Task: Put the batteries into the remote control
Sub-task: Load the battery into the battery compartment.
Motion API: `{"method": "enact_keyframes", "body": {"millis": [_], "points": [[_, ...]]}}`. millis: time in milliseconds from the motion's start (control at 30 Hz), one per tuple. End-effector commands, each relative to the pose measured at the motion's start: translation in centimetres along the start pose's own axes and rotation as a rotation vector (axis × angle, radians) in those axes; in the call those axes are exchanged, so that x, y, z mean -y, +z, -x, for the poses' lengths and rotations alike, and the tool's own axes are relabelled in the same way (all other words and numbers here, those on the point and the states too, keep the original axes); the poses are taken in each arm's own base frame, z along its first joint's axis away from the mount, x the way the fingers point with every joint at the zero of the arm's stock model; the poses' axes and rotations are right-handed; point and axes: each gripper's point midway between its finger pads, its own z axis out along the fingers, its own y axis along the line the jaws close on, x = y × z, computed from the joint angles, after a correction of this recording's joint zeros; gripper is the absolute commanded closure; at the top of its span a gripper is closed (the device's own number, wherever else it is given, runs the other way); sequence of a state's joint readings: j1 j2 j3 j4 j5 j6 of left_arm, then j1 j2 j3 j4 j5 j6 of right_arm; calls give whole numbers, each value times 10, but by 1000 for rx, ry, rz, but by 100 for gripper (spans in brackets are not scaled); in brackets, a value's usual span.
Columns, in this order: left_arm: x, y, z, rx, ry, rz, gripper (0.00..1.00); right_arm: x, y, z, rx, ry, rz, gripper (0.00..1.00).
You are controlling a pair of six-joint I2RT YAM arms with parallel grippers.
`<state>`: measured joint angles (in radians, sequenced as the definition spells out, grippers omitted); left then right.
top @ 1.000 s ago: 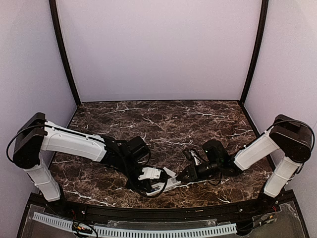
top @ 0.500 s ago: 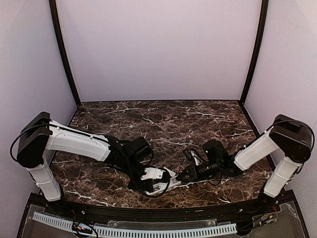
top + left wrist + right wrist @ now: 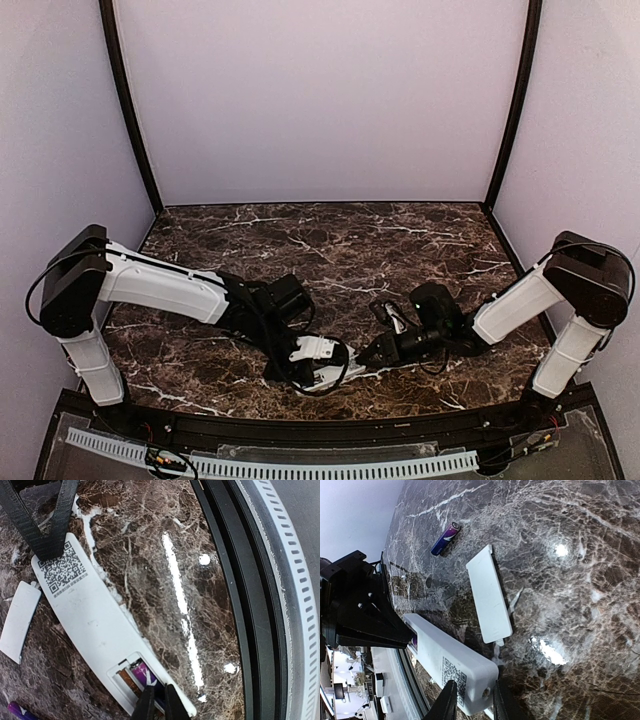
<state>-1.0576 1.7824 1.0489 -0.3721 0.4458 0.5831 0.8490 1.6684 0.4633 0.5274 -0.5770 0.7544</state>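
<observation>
From where I stand, the left arm's white shell reaches low across the dark, white-veined marble bench [image 3: 330,240]. Its left gripper [image 3: 159,700] is clenched, the two thin black fingers almost together. The tips bear down on the battery in the recess [image 3: 141,672], a glossy purple cylinder. I cannot tell whether they pinch it or only press on it.

The remote control [image 3: 90,615] is a slim, smooth white plastic bar with rounded corners. It lies back-up near the bench's front edge, with the open rectangular recess at the left gripper's end. A printed square code label sits at the other end.

Beside the remote, apart from it, a thin flat white cover plate [image 3: 489,600] lies on the stone, a small tab sticking out from one short edge. Farther out, apart from the plate, the loose battery [image 3: 445,538] rests on its side, shiny blue-purple with a metal cap.

To the right, the right gripper [image 3: 472,692] grasps the labelled end of the remote, one black finger over the labelled face, the other on the opposite face.
</observation>
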Motion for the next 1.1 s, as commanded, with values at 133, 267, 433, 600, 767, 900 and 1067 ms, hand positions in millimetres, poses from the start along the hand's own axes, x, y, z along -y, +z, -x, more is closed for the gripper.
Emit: {"method": "enact_keyframes", "body": {"millis": [133,267,433,600,767,900,1067], "points": [[-16,-29,26,29,-21,111,83,-5,-3,1,8,-17,4,74],[-24,-50,46,60,-20,167,79,-5,-6,3,16,-17,-3,72],[-47,-78,53,98,-76,296,73,-7,-13,8,34,-23,-11,66],[-90,-108,36,138,-323,455,60,-13,-28,22,74,-54,-41,50],[-109,-128,21,205,-457,601,26,-19,-48,38,135,-101,-87,34],[-111,-125,7,225,-567,574,2,-25,-70,52,201,-136,-100,29],[-112,-101,-13,125,-649,532,3,-34,-89,62,261,-203,-124,29]]}}
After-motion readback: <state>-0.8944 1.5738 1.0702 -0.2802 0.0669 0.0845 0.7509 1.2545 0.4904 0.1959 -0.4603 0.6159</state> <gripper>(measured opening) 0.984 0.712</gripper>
